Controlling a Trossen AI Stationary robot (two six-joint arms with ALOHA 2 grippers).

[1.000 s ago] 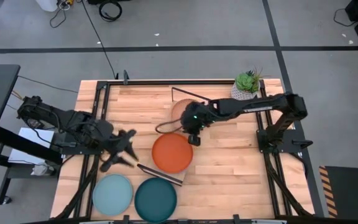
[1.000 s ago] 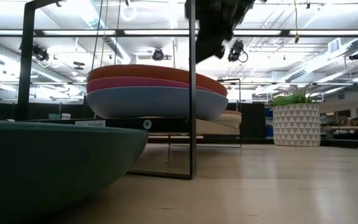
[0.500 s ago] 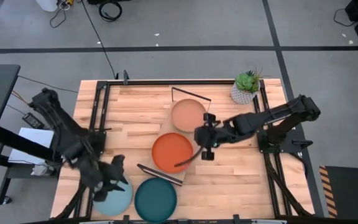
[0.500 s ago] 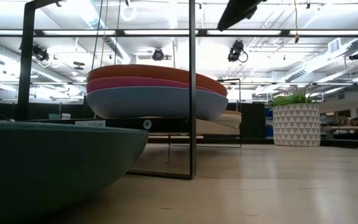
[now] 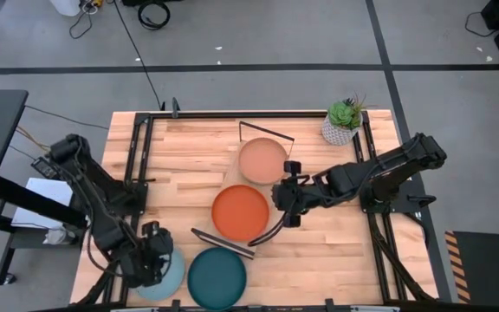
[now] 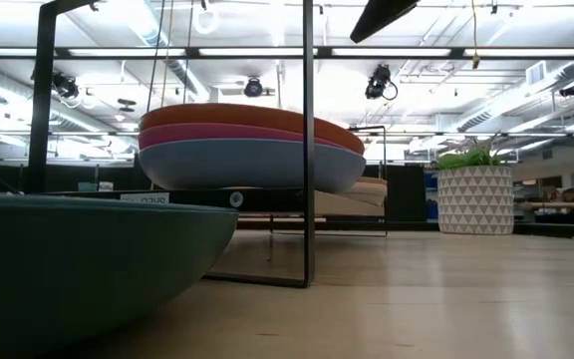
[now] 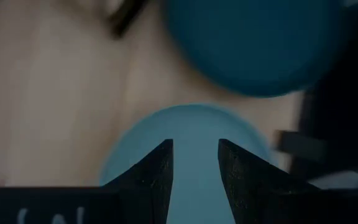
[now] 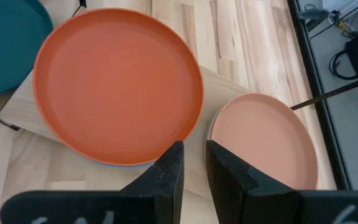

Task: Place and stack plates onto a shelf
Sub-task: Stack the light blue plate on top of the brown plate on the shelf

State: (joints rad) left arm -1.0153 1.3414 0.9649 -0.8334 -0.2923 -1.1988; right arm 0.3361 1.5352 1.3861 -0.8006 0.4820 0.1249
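An orange-red plate (image 5: 241, 212) tops a stack over magenta (image 6: 237, 134) and blue (image 6: 247, 165) plates on the light wood shelf (image 8: 23, 106). A peach plate (image 5: 262, 160) lies on the shelf's far part. The light teal plate (image 5: 170, 276) and the dark teal plate (image 5: 217, 277) lie flat on the table near its near edge. My left gripper (image 7: 194, 149) hovers open over the light teal plate (image 7: 191, 137); I cannot tell whether it touches it. My right gripper (image 8: 193, 149) is open with a narrow gap, right of the orange-red plate (image 8: 117, 81) and clear of it.
A potted plant (image 5: 343, 120) stands at the table's far right corner. Black wire frames (image 6: 308, 150) rise at the shelf's short ends. Black rails (image 5: 137, 165) run along both sides of the table. Bare wood lies between the shelf and the right rail.
My left arm has swung from the table's left middle toward the near edge and now sits over the light teal plate. My right gripper has drawn back from above the shelf toward the table's right, uncovering the peach plate. The plates have stayed where they were.
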